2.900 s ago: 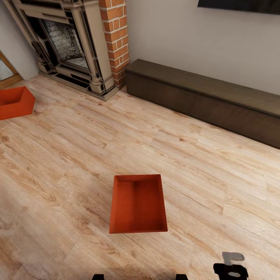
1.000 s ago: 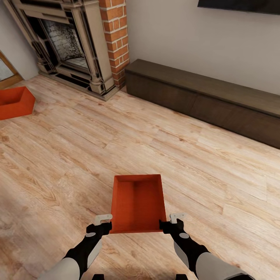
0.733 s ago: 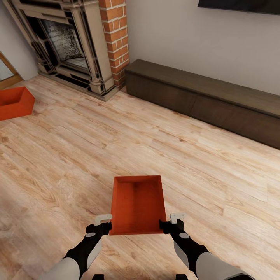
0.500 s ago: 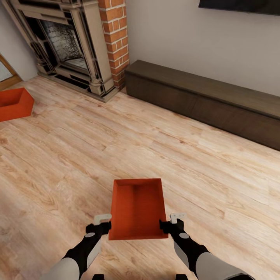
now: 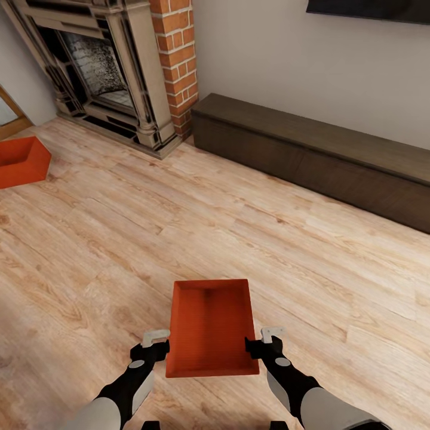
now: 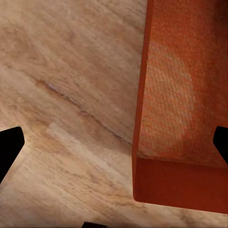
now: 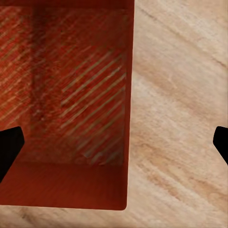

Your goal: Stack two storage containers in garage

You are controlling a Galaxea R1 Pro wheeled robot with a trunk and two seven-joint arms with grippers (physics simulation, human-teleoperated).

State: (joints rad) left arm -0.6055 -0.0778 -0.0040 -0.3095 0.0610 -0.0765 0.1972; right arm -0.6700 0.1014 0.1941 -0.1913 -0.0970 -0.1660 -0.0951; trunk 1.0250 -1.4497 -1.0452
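From the head view a red-orange bin [image 5: 210,327] sits at 6 o'clock, open on top, smooth inside. The left gripper [image 5: 156,344] and right gripper [image 5: 263,341] are at its two side walls. Wrist views show each jaw spread wide over a bin wall. A second bin [image 5: 21,160] sits at 10 o'clock. Bare wood floor [image 5: 269,251] lies all around.

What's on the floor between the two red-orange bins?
Nothing: in the head view only bare light wood-plank floor separates the near red-orange open-top bin from the far red-orange bin.
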